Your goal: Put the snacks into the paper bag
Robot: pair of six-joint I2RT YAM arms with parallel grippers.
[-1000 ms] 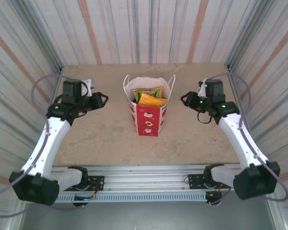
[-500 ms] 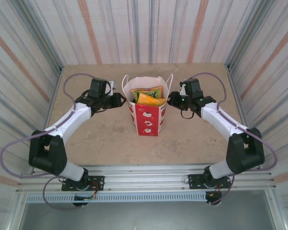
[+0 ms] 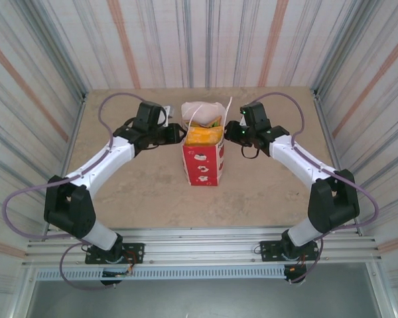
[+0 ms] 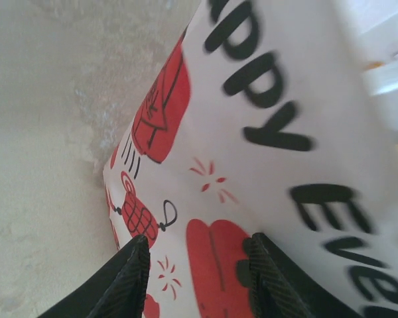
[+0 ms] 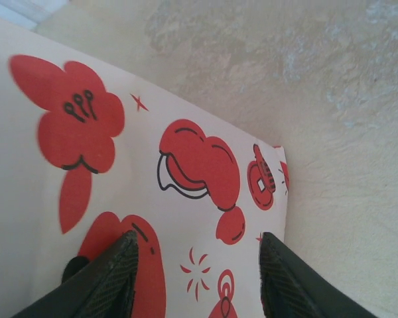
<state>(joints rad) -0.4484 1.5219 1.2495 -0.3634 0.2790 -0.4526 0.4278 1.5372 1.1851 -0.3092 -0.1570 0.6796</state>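
Upright on the counter point(image 3: 139, 179), paper bag point(image 3: 202, 165) loaded with snacks point(image 3: 202, 136), mouth pinched narrow. Left fingers point(image 4: 129, 278) and right fingers point(image 5: 113, 278) spread open, pushing flat against opposite printed walls. Likely hazards: uneven push toppling it, harder squeeze crumpling paper, crushing packets.

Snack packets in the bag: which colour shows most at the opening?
The orange packet, across the front of the paper bag mouth; the green packet is just a sliver behind it.

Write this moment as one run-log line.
left gripper: open, at paper bag left side | right gripper: open, at right side | snacks: inside bag | bag: upright
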